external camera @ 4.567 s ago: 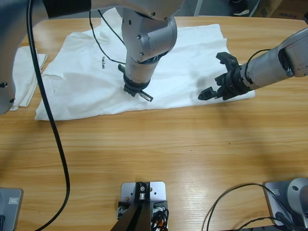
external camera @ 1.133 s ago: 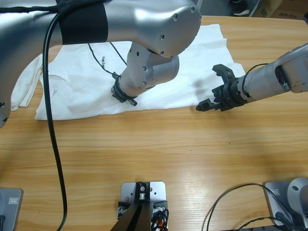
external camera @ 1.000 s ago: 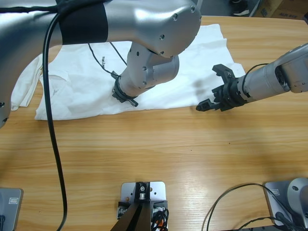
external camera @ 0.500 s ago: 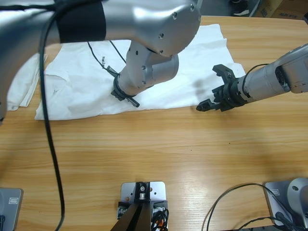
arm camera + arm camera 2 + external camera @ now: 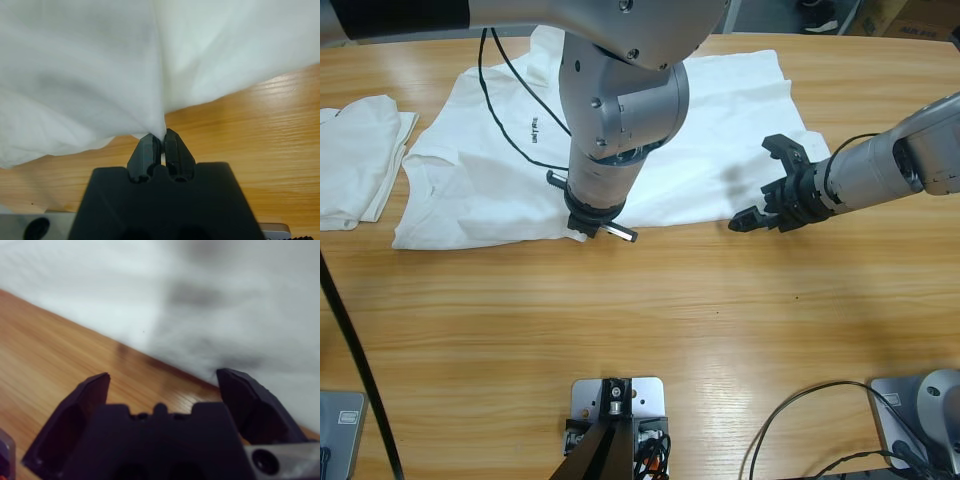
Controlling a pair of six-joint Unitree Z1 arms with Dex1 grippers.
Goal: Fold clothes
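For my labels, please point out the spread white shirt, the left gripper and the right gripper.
spread white shirt [image 5: 720, 120], high view, bare fabric.
left gripper [image 5: 161, 148], left wrist view, between fingertips.
right gripper [image 5: 760, 180], high view, between fingertips.

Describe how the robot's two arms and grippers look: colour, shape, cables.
Both arms are silver-grey tubes with rounded joints. The left arm has thin black cables looping off it. Each gripper, left and right, is matt black, with two wedge-shaped jaws on a blocky body.
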